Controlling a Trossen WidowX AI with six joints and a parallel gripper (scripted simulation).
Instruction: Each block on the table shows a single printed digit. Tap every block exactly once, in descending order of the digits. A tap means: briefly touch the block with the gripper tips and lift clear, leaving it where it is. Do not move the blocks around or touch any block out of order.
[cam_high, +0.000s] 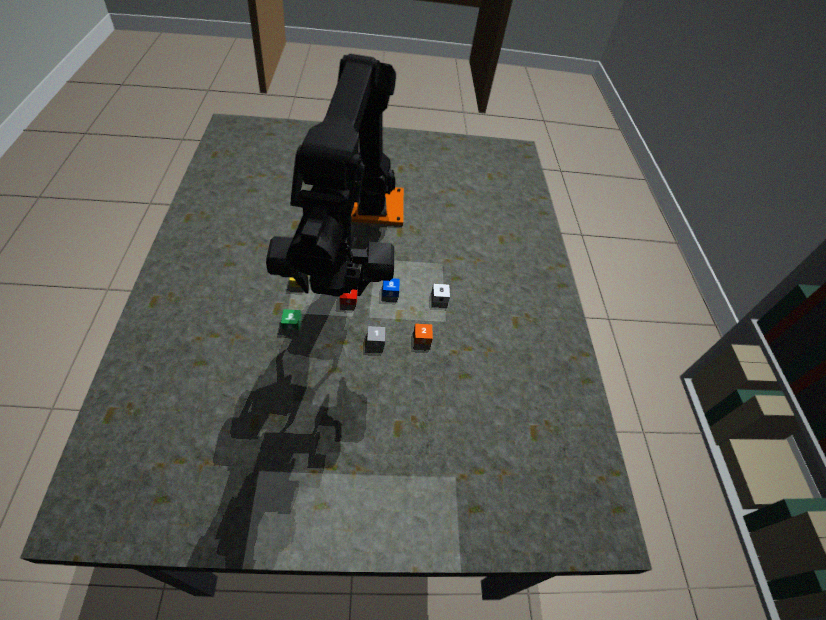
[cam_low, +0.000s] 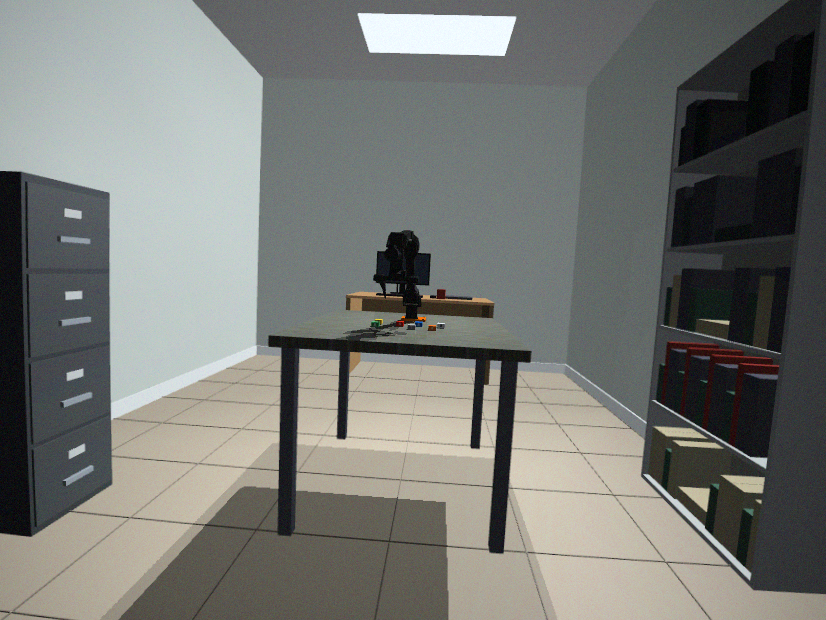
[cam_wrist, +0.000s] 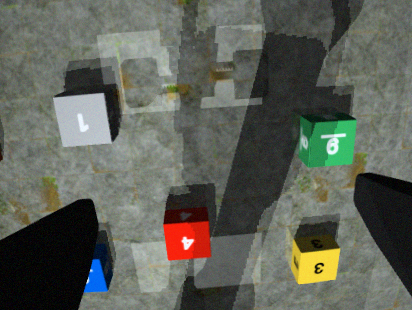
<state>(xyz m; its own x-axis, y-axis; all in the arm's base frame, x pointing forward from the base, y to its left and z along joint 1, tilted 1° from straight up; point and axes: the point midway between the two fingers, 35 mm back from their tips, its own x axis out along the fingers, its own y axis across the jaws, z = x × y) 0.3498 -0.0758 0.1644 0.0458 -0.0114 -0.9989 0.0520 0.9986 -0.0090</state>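
Several small digit blocks lie on the grey table (cam_high: 533, 400) (cam_low: 460, 343). The wrist view shows a red block with a 4 (cam_wrist: 188, 239) (cam_high: 347, 300), a yellow block with a 3 (cam_wrist: 315, 259), a green block (cam_wrist: 327, 141) (cam_high: 289, 317) with an underlined digit that looks like a 9, a grey block with a 1 (cam_wrist: 83, 119) (cam_high: 375, 337), and a blue block (cam_wrist: 97, 271) (cam_high: 390, 288) half hidden by a finger. A white block with an 8 (cam_high: 440, 293) and an orange block with a 2 (cam_high: 423, 334) lie to the right. My gripper (cam_wrist: 227, 200) (cam_high: 328, 281) is open and empty, hanging above the red block.
The arm's orange base (cam_high: 393, 210) stands behind the blocks. In the top view the arm hides most of the yellow block. A bookshelf (cam_high: 767, 433) stands right of the table, and a filing cabinet (cam_low: 53, 347) stands at the left wall.
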